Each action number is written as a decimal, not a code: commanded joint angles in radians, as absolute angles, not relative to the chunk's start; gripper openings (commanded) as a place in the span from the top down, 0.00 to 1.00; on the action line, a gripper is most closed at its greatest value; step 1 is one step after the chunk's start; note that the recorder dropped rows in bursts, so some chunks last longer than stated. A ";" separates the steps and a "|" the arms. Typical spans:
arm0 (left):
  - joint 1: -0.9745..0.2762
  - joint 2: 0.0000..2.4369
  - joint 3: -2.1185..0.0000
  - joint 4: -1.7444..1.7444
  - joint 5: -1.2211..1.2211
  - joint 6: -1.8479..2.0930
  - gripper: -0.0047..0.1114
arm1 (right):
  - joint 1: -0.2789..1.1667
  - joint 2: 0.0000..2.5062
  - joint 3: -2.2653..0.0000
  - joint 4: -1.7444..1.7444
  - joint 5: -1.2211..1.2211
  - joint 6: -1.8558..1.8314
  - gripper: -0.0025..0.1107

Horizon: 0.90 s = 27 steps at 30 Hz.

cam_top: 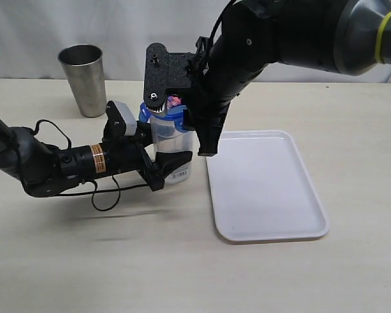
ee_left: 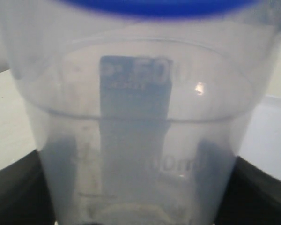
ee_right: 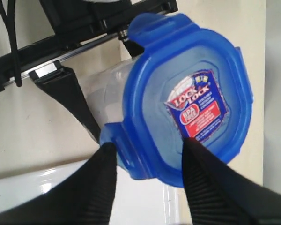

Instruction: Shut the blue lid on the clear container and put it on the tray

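1. Clear container (cam_top: 163, 134) is clamped upright by the left gripper (cam_top: 173, 158), just beside the tray (cam_top: 267, 189) and not yet on it.
2. The blue lid (ee_right: 187, 93) is seen resting on the container's mouth, flaps apparently unlatched. An off-centre push could tilt the lid or twist the container in the grasp.
3. The right gripper (ee_right: 150, 147) is held over the lid's edge, fingers parted with one flap between them; nothing is gripped.

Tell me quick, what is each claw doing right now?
Left gripper: closed on the clear container.
Right gripper: open, poised over the blue lid, seemingly not gripping it.
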<state>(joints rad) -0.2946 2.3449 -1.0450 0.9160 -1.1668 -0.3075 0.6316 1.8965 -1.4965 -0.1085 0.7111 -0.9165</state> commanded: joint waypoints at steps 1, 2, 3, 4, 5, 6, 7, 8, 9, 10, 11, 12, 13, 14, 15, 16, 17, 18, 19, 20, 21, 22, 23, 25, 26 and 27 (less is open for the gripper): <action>-0.314 2.345 -1.041 1.033 -1.173 -0.289 0.96 | 0.631 1.962 -1.432 -0.084 0.626 -0.881 0.65; -0.314 2.345 -1.041 1.033 -1.173 -0.289 0.96 | 0.631 1.962 -1.413 -0.096 0.600 -0.883 0.65; -0.314 2.345 -1.041 1.033 -1.173 -0.289 0.96 | 0.631 1.962 -1.392 -0.108 0.573 -0.883 0.65; -0.314 2.345 -1.041 1.033 -1.173 -0.289 0.96 | 0.631 1.962 -1.376 -0.119 0.550 -0.881 0.65; -0.314 2.345 -1.041 1.033 -1.173 -0.289 0.96 | 0.631 1.962 -1.358 -0.122 0.531 -0.881 0.65; -0.314 2.345 -1.041 1.033 -1.173 -0.289 0.96 | 0.631 1.962 -1.341 -0.124 0.511 -0.881 0.65; -0.314 2.345 -1.041 1.033 -1.173 -0.289 0.96 | 0.631 1.962 -1.329 -0.124 0.497 -0.881 0.65; -0.314 2.345 -1.041 1.033 -1.173 -0.289 0.96 | 0.631 1.962 -1.320 -0.124 0.487 -0.881 0.65; -0.314 2.345 -1.041 1.033 -1.173 -0.289 0.96 | 0.631 1.962 -1.313 -0.124 0.487 -0.881 0.65; -0.314 2.345 -1.041 1.033 -1.173 -0.289 0.96 | 0.631 1.962 -1.314 -0.124 0.487 -0.881 0.65; -0.314 2.345 -1.041 1.033 -1.173 -0.289 0.96 | 0.631 1.962 -1.314 -0.124 0.495 -0.881 0.65; -0.314 2.345 -1.041 1.033 -1.173 -0.289 0.96 | 0.631 1.960 -1.314 -0.124 0.500 -0.881 0.65; -0.314 2.345 -1.041 1.033 -1.173 -0.289 0.96 | 0.631 1.959 -1.314 -0.124 0.505 -0.881 0.65; -0.314 2.345 -1.041 1.033 -1.173 -0.289 0.96 | 0.631 1.954 -1.314 -0.124 0.513 -0.881 0.65; -0.314 2.345 -1.043 1.031 -1.173 -0.289 0.96 | 0.631 1.947 -1.314 -0.120 0.523 -0.881 0.65; -0.314 2.345 -1.043 1.028 -1.173 -0.287 0.96 | 0.631 1.941 -1.314 -0.120 0.536 -0.879 0.65; -0.314 2.345 -1.048 1.029 -1.171 -0.285 0.96 | 0.631 1.932 -1.314 -0.118 0.552 -0.871 0.65; -0.314 2.345 -1.053 1.031 -1.162 -0.285 0.96 | 0.631 1.921 -1.314 -0.108 0.564 -0.867 0.65; -0.314 2.345 -1.053 1.031 -1.160 -0.276 0.96 | 0.631 1.911 -1.314 -0.091 0.569 -0.867 0.65; -0.314 2.345 -1.053 1.027 -1.160 -0.259 0.96 | 0.631 1.896 -1.314 -0.070 0.569 -0.867 0.65; -0.312 2.345 -1.053 1.027 -1.158 -0.242 0.96 | 0.631 1.879 -1.314 -0.045 0.561 -0.870 0.63; -0.312 2.345 -1.053 1.027 -1.158 -0.226 0.96 | 0.631 1.861 -1.314 -0.013 0.557 -0.882 0.60; -0.312 2.345 -1.053 1.027 -1.158 -0.221 0.96 | 0.631 1.846 -1.314 0.017 0.553 -0.897 0.58; -0.310 2.345 -1.053 1.027 -1.160 -0.208 0.96 | 0.631 1.808 -1.318 0.096 0.546 -0.924 0.52; -0.305 2.345 -1.053 1.027 -1.160 -0.208 0.96 | 0.631 1.791 -1.325 0.132 0.557 -0.932 0.51; -0.303 2.345 -1.053 1.027 -1.160 -0.208 0.96 | 0.631 1.776 -1.339 0.162 0.574 -0.934 0.51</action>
<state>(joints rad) -0.2856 2.3449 -1.0565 0.9512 -1.1713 -0.2338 0.6280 1.7976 -1.3352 0.0481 0.5030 -0.9198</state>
